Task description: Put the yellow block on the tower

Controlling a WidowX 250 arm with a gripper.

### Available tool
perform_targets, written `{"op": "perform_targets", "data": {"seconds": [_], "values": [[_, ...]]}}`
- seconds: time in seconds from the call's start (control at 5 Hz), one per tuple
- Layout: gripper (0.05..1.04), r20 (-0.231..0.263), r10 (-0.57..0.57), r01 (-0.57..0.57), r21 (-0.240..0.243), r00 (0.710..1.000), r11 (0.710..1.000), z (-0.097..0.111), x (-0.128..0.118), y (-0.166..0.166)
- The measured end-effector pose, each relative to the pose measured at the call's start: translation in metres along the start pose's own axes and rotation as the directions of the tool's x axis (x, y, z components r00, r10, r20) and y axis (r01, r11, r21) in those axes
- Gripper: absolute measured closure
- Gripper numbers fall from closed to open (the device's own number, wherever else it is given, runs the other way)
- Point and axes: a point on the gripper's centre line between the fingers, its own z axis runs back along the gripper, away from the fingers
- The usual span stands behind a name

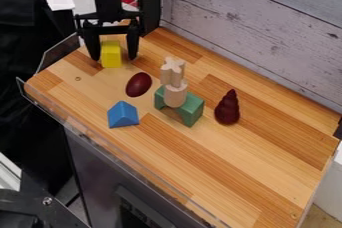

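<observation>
At the upper left, the arm is cut off by the top edge, and the gripper (113, 59) hangs with its jaws apart, one on each side of the yellow block (111, 55). There is a gap on the right side of the block; whether the left jaw touches it is hard to tell. The block stands upright on the wooden board (244, 164), its long axis vertical. Nearer the front sits the blue block (123, 115), its triangular face forward. The dark red egg (139, 84) lies between the yellow block and the tower, a green arch (190, 110) carrying a pale cylinder (176, 95) and a pale star-shaped piece (172, 72). Farther right stands a dark red ridged cone (228, 109).
</observation>
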Motion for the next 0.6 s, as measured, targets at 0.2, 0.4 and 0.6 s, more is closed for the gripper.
{"op": "perform_targets", "data": {"seconds": [0.2,0.4,0.6], "values": [[0.422,0.009,0.015,-0.015,-0.011,1.000,1.000,-0.0021,0.0045,0.0027],[0.498,0.013,0.005,-0.005,-0.012,1.000,1.000,-0.0015,0.0051,0.0032],[0.498,0.025,-0.060,0.060,-0.010,0.998,0.998,-0.0020,0.0062,0.0033]]}}
